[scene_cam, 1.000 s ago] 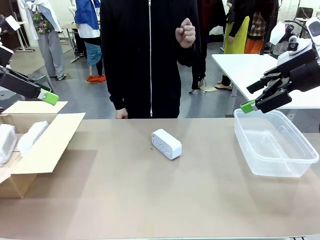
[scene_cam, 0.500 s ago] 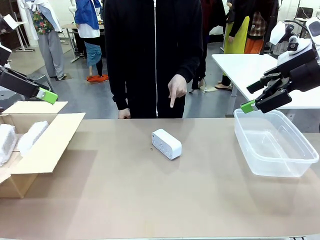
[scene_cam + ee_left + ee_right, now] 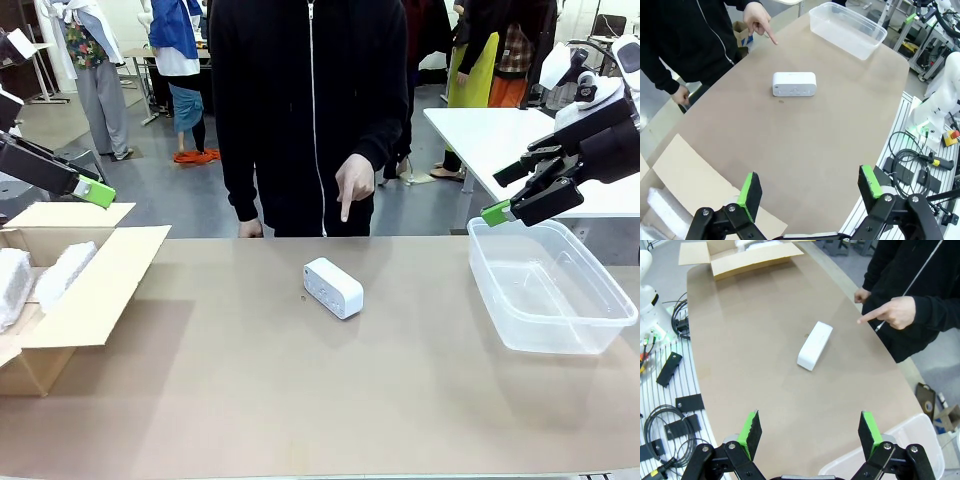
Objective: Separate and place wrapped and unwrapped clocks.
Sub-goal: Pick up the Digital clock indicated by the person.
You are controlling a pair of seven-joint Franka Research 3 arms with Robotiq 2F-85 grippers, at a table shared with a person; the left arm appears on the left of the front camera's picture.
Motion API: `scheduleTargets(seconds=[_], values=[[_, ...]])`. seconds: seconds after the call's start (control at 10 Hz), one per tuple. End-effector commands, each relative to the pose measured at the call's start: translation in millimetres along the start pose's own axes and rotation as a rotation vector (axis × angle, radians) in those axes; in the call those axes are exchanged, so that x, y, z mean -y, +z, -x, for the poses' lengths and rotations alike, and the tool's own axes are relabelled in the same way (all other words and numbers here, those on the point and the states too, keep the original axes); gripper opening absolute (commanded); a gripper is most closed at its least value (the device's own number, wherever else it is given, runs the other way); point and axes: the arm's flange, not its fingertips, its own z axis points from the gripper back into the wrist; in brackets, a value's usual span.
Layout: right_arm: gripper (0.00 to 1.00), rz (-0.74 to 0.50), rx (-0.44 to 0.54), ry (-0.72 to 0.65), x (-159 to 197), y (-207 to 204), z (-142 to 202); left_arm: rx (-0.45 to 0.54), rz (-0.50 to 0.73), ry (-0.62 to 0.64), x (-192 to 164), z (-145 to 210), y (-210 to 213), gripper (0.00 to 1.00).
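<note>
- At the middle of the table (image 3: 300, 400) lies the unwrapped clock (image 3: 333, 288), a bare, glossy white block. It rests flat and askew to the table's edges, with small dark dots on the face turned toward us.
- Well to the left of the unwrapped clock, we note an open cardboard box (image 3: 100, 285) at the table's edge. Inside it lie the two wrapped clocks (image 3: 65, 272) (image 3: 12, 285), side by side in crinkly plastic.
- Well to the right of the unwrapped clock stands a clear plastic tub (image 3: 560, 338), with nothing visible inside it.
- Beyond the unwrapped clock, on the far side, a person in a dark zipped jacket holds one hand (image 3: 353, 183) above the table edge, with the index finger pointing down. The other hand (image 3: 250, 229) rests at the edge.
- Our left hand (image 3: 809, 186) hangs raised over the box side, well apart from the unwrapped clock. Its green-padded fingers are spread wide and grasp nothing.
- Our right hand (image 3: 809, 427) hovers above the tub's far rim, equally distant from the unwrapped clock. It too is released, with the fingers spread and holding nothing.
</note>
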Motion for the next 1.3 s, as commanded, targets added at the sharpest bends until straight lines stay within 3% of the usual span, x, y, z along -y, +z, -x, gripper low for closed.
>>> scheduleTargets(seconds=[0.0,0.9,1.0,1.2], values=[[1.00,-0.017,0.012,-0.004,1,-1,1,0.012,0.004,0.008,2,-2,-1,1.00],[1.00,0.000,0.000,0.000,0,0,0,0.012,0.004,0.008,2,-2,-1,1.00],[1.00,-0.080,-0.058,-0.018,12,-13,-30,0.012,0.004,0.008,2,-2,-1,1.00],[1.00,-0.087,-0.178,-0.149,40,-49,-102,0.012,0.004,0.008,2,-2,-1,1.00]])
